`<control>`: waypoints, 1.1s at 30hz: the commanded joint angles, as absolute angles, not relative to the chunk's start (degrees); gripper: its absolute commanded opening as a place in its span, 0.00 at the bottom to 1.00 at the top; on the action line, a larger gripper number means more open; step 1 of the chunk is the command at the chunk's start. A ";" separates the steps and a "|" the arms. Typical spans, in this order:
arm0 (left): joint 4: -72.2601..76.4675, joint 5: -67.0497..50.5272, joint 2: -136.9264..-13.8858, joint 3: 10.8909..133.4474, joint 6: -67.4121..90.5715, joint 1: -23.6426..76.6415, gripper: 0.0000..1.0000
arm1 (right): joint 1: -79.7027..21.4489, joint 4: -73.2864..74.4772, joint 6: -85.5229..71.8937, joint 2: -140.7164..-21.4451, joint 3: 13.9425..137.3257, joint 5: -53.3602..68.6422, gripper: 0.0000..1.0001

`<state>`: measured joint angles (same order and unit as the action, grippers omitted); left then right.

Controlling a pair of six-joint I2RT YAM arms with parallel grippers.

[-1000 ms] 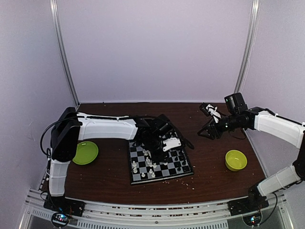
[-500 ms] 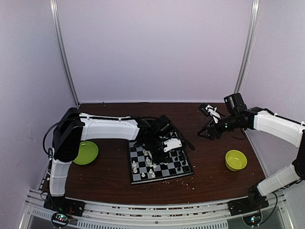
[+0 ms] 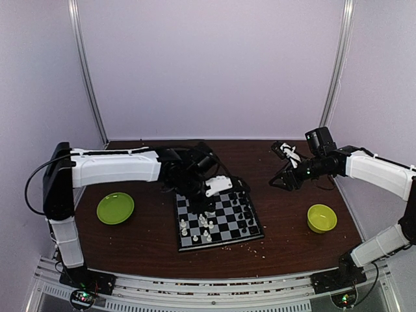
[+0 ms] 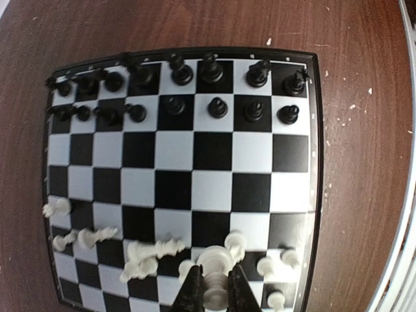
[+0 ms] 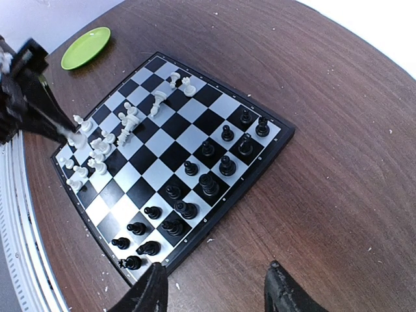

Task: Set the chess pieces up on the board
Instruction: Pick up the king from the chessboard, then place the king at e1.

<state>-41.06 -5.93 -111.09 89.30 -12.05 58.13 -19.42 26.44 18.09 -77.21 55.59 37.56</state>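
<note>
The left gripper [image 4: 214, 281] is closed narrowly on one white chess piece [image 4: 214, 260], which is clamped between both fingertips; whether that piece touches the board [image 4: 211, 153] cannot be told. The remaining white pieces [image 4: 153, 250] are grouped just beside this gripper, on both sides of it, and several are lying on their sides. The black pieces [image 4: 218, 107] are arranged in two rows at the board edge farthest ahead of the left gripper. The right gripper [image 5: 218, 292] is held with its jaws spread wide and nothing between them. It is positioned above the table [image 3: 292, 227], well apart from the board, which lies ahead of its fingers with the black rows nearest to it. A green bowl [image 3: 322, 218] is placed near the right gripper, and a green plate [image 3: 115, 208] is set behind the left gripper.
</note>
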 commanded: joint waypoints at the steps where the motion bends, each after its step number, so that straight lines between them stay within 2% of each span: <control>1: -41.95 -3.12 -101.69 82.37 -10.20 53.66 0.06 | -18.89 26.75 18.74 -77.67 56.84 38.58 0.50; 9: -37.18 -6.77 -96.42 70.98 -8.63 48.35 0.06 | -18.90 26.91 18.68 -78.84 57.05 38.77 0.50; 19: -33.70 -6.17 -98.76 68.02 -8.72 46.23 0.06 | -18.89 27.16 18.46 -80.16 57.24 38.29 0.50; 33: -32.05 -11.03 -102.58 69.08 -9.13 45.56 0.07 | -18.89 27.26 18.82 -80.92 57.30 38.06 0.50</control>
